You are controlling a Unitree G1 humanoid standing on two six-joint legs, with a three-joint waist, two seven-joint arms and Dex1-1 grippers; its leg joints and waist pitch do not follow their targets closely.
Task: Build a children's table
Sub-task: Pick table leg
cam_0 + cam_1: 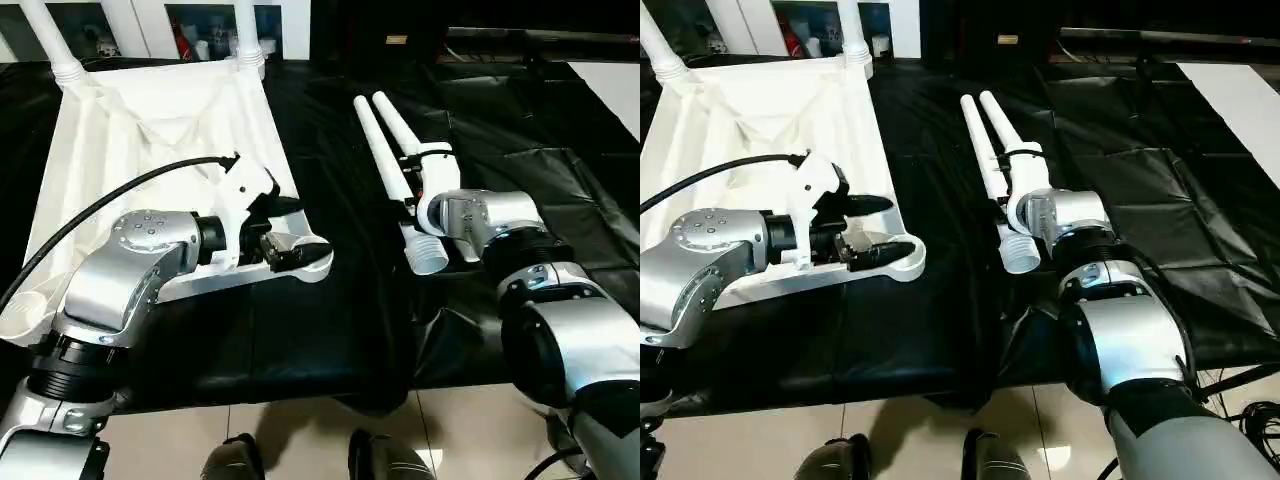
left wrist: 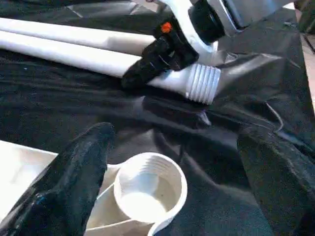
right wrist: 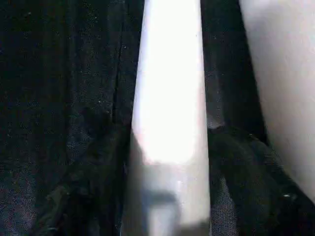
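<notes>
We see the white plastic tabletop lying upside down on the left of the black-covered worktop, its ribbed underside facing up. Two white tubular legs already stand upright in its two far corner sockets. The near right corner socket is an open threaded ring with no leg in it. Two more white legs lie side by side to the right of the tabletop, apart from it, their ribbed threaded ends pointing toward us.

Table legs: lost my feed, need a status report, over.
Left end effector open, straddling tabletop corner socket. Right end effector around a loose leg on the black sheet; grip unconfirmed. Two legs already standing in far sockets. Nothing blocking.
</notes>
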